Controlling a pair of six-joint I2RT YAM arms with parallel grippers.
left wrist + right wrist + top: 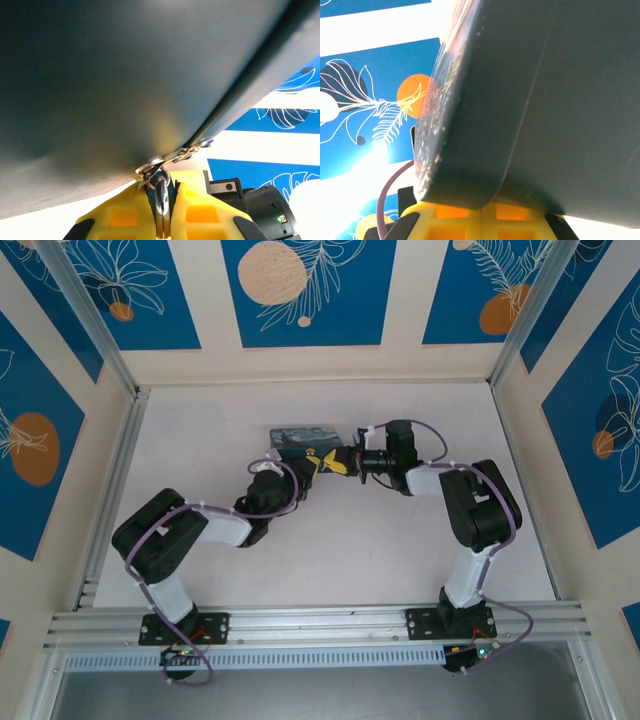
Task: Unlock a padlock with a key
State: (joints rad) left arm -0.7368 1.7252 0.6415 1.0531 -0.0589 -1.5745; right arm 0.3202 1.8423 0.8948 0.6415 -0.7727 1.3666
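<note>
The left end effector (161, 187) grips the padlock (161, 204) between its yellow fingers, right at the metal clasp (150, 168) on the box (125, 75) edge. The right end effector (482, 220) is pressed fully closed, close beside the box.

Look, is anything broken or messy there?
No, nothing looks broken or spilled. The painted box sits on the table, and the left gripper pinches the little padlock by the box's metal clasp.
</note>
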